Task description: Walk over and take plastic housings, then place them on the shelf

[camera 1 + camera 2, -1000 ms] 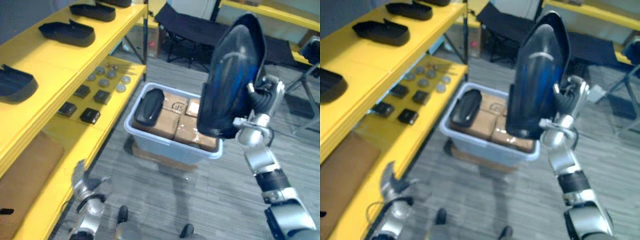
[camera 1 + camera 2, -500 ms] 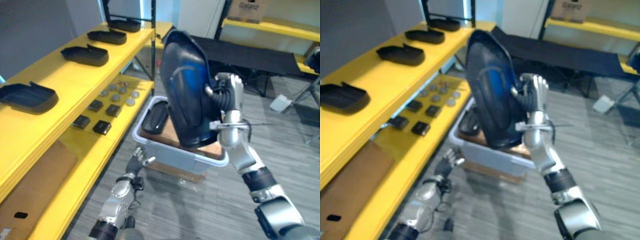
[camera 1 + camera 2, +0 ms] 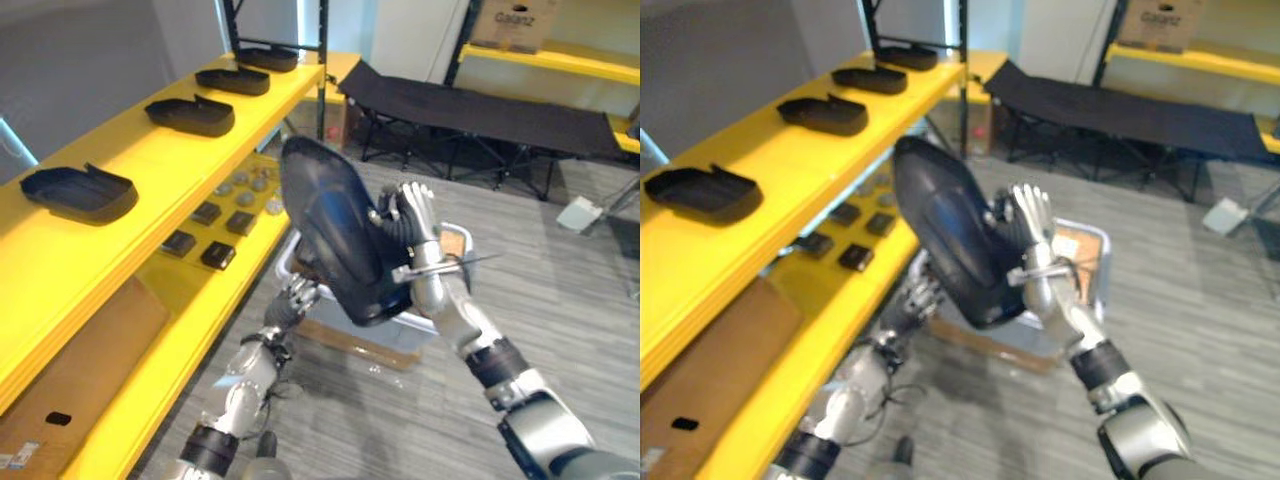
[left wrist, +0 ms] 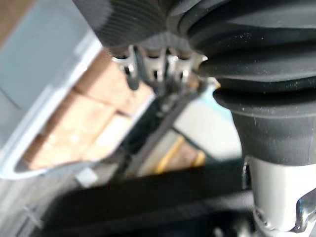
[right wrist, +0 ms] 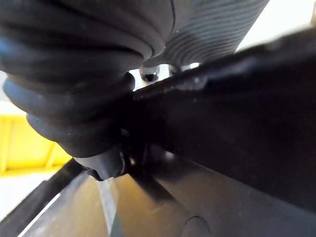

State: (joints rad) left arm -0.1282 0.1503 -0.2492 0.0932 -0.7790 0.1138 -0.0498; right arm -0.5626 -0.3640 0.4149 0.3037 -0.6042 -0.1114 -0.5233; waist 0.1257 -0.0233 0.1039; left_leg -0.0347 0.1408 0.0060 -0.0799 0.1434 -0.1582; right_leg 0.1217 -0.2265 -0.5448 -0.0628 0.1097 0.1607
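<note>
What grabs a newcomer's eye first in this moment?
The big dark plastic housing, held up mid-frame in the right robot hand, dominates. To its left runs the yellow shelf, with four more housings lined along its top level. The left robot hand is just left of the held housing's lower part.

Looked down from head height in stereo, sharing yellow shelf (image 3: pixel 150 185) and grey bin (image 4: pixel 47 69). Shot close from each wrist: left toward bin, right against black housing (image 5: pixel 237 123).
</note>
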